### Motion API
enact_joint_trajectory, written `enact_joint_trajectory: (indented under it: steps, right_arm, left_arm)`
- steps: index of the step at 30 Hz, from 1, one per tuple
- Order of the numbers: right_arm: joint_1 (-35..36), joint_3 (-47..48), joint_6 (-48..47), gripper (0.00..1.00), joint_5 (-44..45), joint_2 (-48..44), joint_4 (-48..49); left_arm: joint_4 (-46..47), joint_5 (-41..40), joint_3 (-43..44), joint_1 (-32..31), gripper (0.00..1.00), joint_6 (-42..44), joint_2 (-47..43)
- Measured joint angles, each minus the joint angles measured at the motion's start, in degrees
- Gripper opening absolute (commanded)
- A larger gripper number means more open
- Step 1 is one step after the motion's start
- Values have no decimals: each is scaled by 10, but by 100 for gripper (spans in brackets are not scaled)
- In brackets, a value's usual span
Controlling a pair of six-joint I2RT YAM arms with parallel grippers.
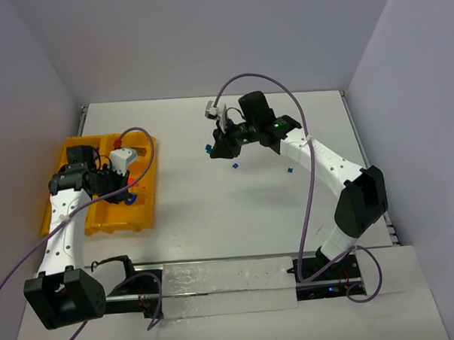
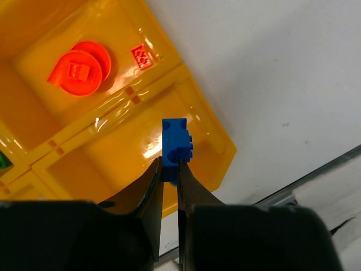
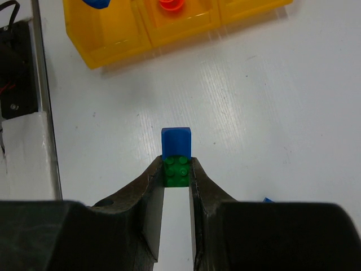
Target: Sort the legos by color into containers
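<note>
Left wrist view shows us the left gripper (image 2: 170,169) nipping a blue brick (image 2: 177,138) over a bin of the tray (image 2: 210,142), while the right gripper (image 3: 177,175) clamps a green brick (image 3: 176,168), blue piece (image 3: 176,141) beyond it, over the table (image 3: 254,113); we judge them light, stiff, slick, best pinched on flat sides.
</note>
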Motion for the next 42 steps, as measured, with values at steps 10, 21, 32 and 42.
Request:
enact_joint_trajectory:
  steps: [10,21,32,42]
  right_arm:
    - [-3,0,-4,0,-2,0,-14]
    - [-3,3,-9,0,-11,2,-21]
    - [-5,57,-121,0,-95,44,-125]
    - [-5,153,-238,0,-181,97,-208]
  left_arm:
    - [13,-79,-52,3,17,19,-6]
    - [40,-109,-83,7,56,20,-21]
    - [42,149,-3,41,59,57,-69]
    - [411,381,-18,-78,55,-245,-22]
